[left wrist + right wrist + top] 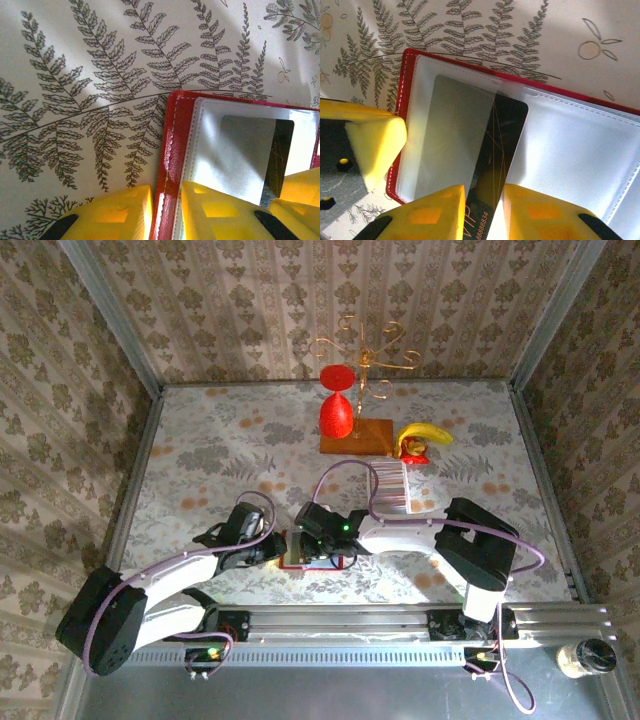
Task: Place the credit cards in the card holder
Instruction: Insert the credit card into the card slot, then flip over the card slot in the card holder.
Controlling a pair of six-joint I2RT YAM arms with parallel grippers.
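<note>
1. The card holder lies open on the counter near its front edge, between my two arms. A dark card lies nearly square with its clear pocket, the left part already inside and the right strip still out.
2. Risk: if the card skews to the pocket, pushing on could jam a corner against the seam, buckle the card, or drag the holder along.
3. My right hand pinches the card's near end, directly over the holder.
4. My left hand is pressed onto the holder's red left border. If that hold slips, nothing anchors the holder.
5. The remaining credit cards stand in a row farther back, well apart from both hands.
</note>
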